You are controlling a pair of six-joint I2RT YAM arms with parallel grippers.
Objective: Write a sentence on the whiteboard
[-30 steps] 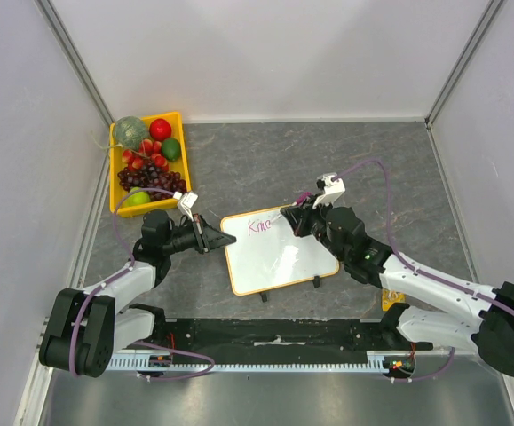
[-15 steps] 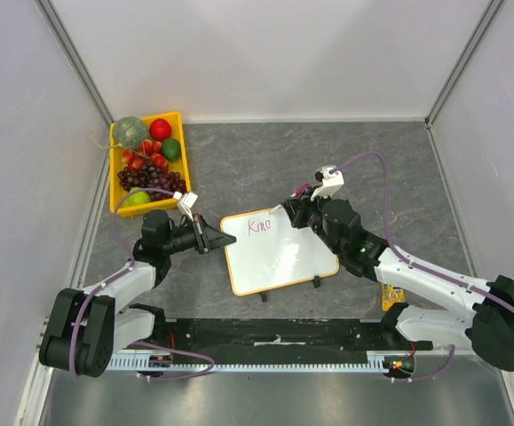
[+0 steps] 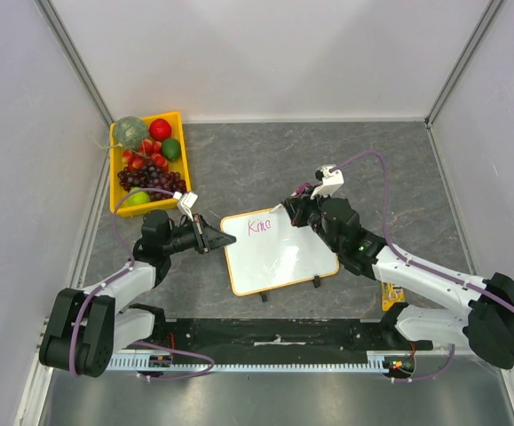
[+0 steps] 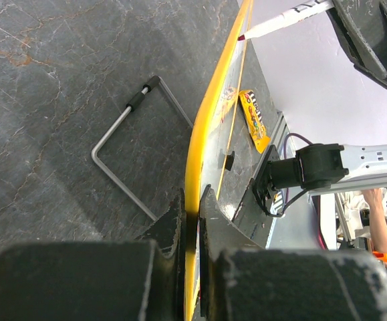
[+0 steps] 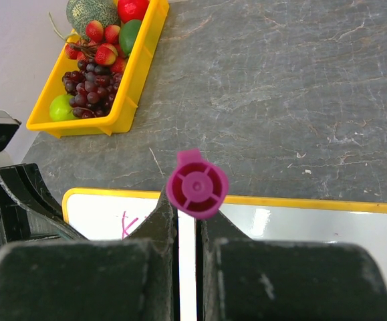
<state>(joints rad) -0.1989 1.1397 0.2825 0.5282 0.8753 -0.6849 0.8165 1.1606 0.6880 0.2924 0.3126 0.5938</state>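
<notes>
Writing under way, first word only begun.
Left gripper (image 4: 192, 204) pinches the edge of the whiteboard (image 3: 283, 262), between the arms; right gripper (image 3: 294, 213) clamps the marker (image 5: 197, 190), tip near the sentence (image 3: 259, 225) at its right end. Next, likely: steady strokes rightward.

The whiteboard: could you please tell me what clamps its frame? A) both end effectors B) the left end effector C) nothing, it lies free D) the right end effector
B: in the left wrist view the left end effector grips the frame of the whiteboard from both sides, while the right end effector holds the marker.
</notes>
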